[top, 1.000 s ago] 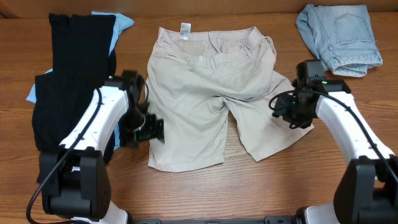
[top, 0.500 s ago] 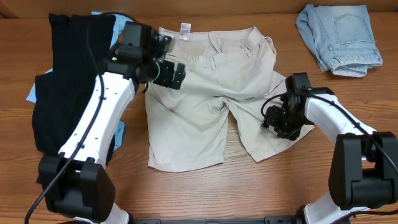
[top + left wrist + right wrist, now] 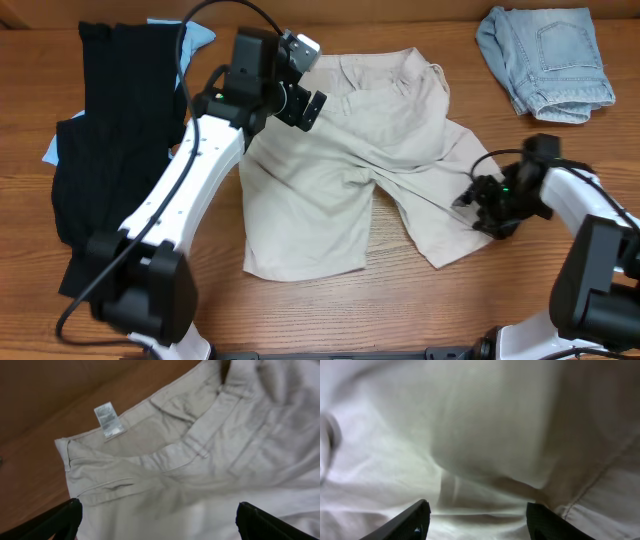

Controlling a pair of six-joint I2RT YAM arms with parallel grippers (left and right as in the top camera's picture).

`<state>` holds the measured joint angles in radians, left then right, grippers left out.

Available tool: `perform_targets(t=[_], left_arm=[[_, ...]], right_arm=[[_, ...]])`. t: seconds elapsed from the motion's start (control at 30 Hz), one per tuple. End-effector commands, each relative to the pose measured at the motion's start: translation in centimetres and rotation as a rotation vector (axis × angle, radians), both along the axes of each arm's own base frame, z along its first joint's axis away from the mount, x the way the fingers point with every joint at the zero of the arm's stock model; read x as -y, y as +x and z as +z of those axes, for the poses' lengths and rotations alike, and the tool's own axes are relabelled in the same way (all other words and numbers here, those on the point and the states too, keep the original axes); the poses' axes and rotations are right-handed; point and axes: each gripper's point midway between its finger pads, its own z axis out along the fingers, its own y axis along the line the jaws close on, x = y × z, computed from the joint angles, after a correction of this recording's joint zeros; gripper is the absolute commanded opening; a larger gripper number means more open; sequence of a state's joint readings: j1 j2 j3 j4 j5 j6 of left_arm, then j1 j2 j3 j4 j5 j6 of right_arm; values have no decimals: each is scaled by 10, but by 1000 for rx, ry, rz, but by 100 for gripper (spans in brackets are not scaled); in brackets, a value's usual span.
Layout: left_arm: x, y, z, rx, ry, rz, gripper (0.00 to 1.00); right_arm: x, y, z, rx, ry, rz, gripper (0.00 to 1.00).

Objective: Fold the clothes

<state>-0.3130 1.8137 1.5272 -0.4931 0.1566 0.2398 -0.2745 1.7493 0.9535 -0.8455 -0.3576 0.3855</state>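
Overhead: khaki shorts (image 3: 330, 170) lie spread mid-tabletop, waistband toward the far edge. My left pincer (image 3: 305, 105) hangs over the waistband; my right pincer (image 3: 478, 205) sits at the right leg's hem. Black garment (image 3: 110, 130) by the left edge, jeans (image 3: 545, 60) in the far right corner.
Left wrist: fingers (image 3: 60, 517) wide apart above waistband and label (image 3: 109, 420).
Right wrist: fingers (image 3: 405, 520) apart, khaki cloth below, nothing clamped.
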Motion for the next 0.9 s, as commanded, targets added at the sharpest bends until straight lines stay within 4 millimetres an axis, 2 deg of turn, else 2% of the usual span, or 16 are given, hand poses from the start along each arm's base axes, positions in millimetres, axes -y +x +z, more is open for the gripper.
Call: perform_targets(t=[0.0,0.07,0.13,0.27,0.4,0.47,0.53,0.63,0.87], left_arm=[[15,16,-62,-80,23,-39,100],[25,22,-78,-78,18,-55,100],[38,28,-86,-61,13,-75,100],[69,34,-89,-24,21,-142,100],[94,28,-98,-63,61,-210,100],[99,19,-104,-114,94,-228,100],[97,9,-113,-166,143,-228,100],[82,-4,-129,-243,213,-206,100],[51,-50,-176,-493,339,-194,100]], right_arm=[[51,-24,-19,-92,-105,-64,68],[54,-14,-5,-42,-50,-47,72],[57,-7,10,-12,-22,-30,74],[60,8,45,28,-38,1,75],[54,23,82,102,-71,40,77],[47,29,99,143,-88,66,77],[39,34,114,181,-100,96,79],[25,36,125,215,-108,139,80],[-5,40,127,233,-106,233,81]])
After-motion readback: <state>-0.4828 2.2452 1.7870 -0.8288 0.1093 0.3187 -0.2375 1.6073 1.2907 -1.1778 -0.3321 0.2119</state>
